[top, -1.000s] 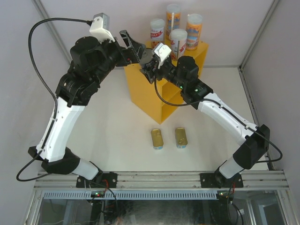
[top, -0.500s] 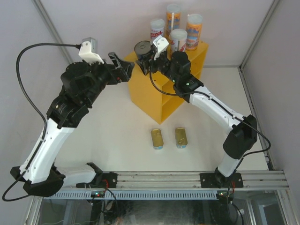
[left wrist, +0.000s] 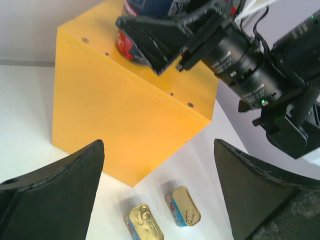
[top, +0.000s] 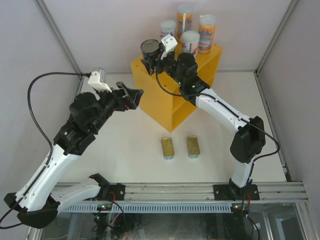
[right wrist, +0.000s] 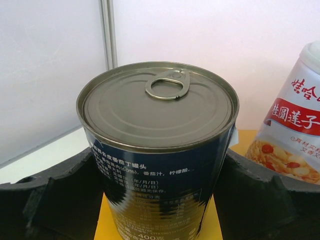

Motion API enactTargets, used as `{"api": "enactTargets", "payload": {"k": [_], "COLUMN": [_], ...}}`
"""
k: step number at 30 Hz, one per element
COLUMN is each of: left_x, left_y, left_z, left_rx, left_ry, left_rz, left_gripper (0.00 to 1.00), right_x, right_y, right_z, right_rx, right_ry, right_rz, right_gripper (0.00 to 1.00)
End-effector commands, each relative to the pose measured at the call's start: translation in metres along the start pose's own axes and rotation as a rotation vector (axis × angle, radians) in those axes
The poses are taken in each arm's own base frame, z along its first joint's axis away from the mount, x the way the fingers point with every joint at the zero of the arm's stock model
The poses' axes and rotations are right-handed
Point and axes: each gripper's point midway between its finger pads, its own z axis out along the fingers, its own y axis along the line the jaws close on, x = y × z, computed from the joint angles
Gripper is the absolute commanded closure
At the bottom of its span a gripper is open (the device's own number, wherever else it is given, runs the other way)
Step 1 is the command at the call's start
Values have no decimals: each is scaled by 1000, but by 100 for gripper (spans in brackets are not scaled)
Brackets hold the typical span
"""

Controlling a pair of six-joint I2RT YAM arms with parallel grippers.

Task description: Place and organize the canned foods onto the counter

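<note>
Yellow counter [top: 159, 102], left top corner: right gripper [top: 152, 58] pinches dark tin [right wrist: 159, 150]; tall cans [top: 190, 41] crowd right; left gripper [left wrist: 159, 146] spread, empty.

Right wrist: tin [right wrist: 160, 150] base cut off by lower edge; slim can [right wrist: 295, 140] cropped at right edge. Left wrist: tin top cropped, its side partly behind right gripper [left wrist: 150, 35]. Top view: slim can print too small to read.

White tbl [top: 125, 150], pale grey walls [top: 25, 50], alu frame [top: 170, 192].

Dark tin [right wrist: 159, 170] reads "400" — white-labelled can [right wrist: 295, 127] "桂圆莲子"
</note>
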Motion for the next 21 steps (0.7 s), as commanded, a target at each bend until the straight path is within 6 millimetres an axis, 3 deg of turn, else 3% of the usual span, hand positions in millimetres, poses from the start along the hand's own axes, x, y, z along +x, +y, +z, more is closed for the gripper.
{"api": "enactTargets", "payload": {"k": [1, 7, 12, 16, 21], "left_x": [0, 27, 34, 39, 44], "left_y": [-10, -2, 5, 11, 14], "left_z": [-5, -9, -20, -28, -32], "left_rx": [85, 86, 72, 60, 56], "left_ry": [-40, 12, 20, 28, 39], "left_rz": [-37, -42, -45, -41, -36], "left_gripper": [7, 7, 7, 6, 5], "right_x": [11, 18, 27, 33, 36], "right_y": [-8, -9, -6, -2, -2], "right_z": [10, 19, 25, 28, 29], "right_rx": [17, 26, 35, 48, 64], "right_ry": [17, 14, 21, 31, 39], "right_rz": [14, 34, 48, 59, 62], "right_gripper": [91, 87, 82, 69, 41]}}
